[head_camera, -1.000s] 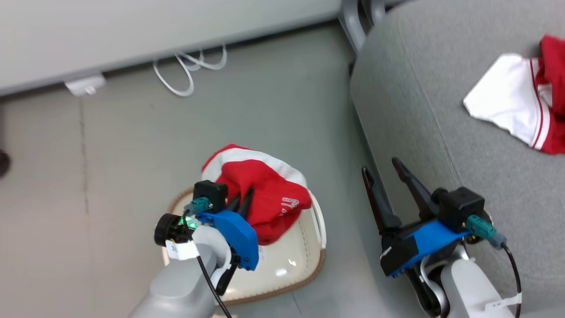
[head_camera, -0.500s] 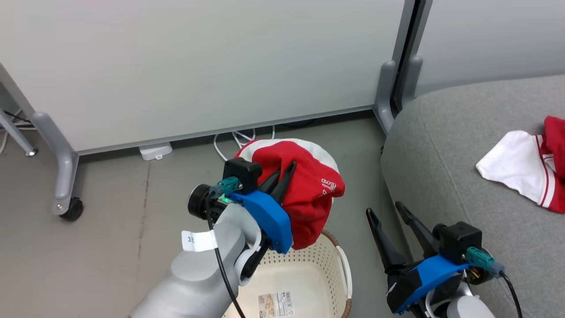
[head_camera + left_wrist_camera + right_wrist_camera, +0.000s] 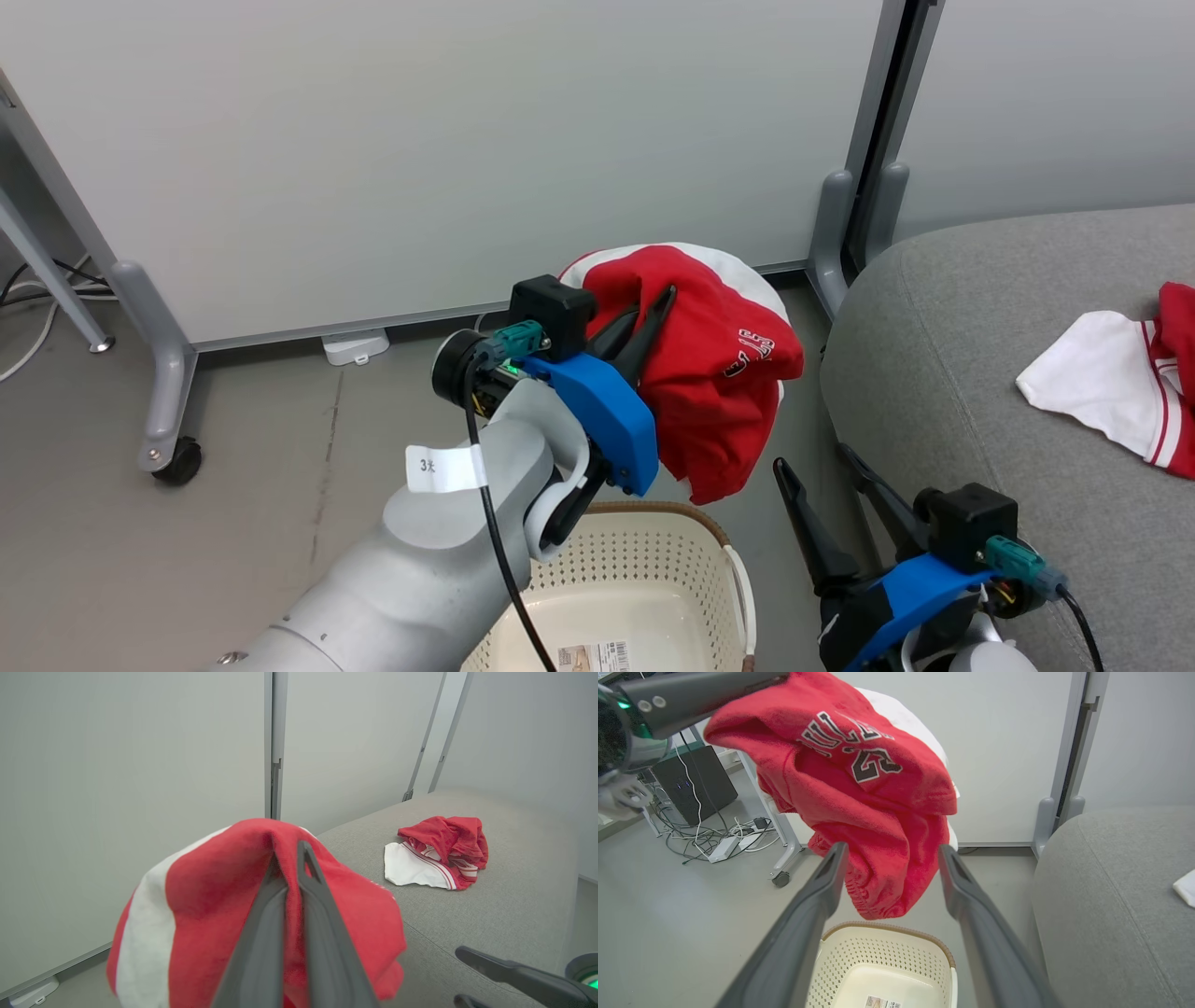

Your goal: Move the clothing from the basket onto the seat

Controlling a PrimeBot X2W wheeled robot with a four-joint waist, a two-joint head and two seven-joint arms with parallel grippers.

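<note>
Pinching red jersey [image 3: 719, 373] between shut fingers of left gripper [image 3: 651, 319]; hanging clear above basket [image 3: 653, 560], just beside seat [image 3: 980, 308]. Right gripper [image 3: 812, 459] low by seat front, spread wide, empty. On seat cushion: white-and-red garment [image 3: 1102, 392], bunched up.

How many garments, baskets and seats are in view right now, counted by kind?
Garments: 2, the red jersey clamped in the left gripper, plus a white-and-red garment lying on the sofa
Baskets: 1, the basket below the jersey
Seats: 1, the sofa
Total: 4
</note>
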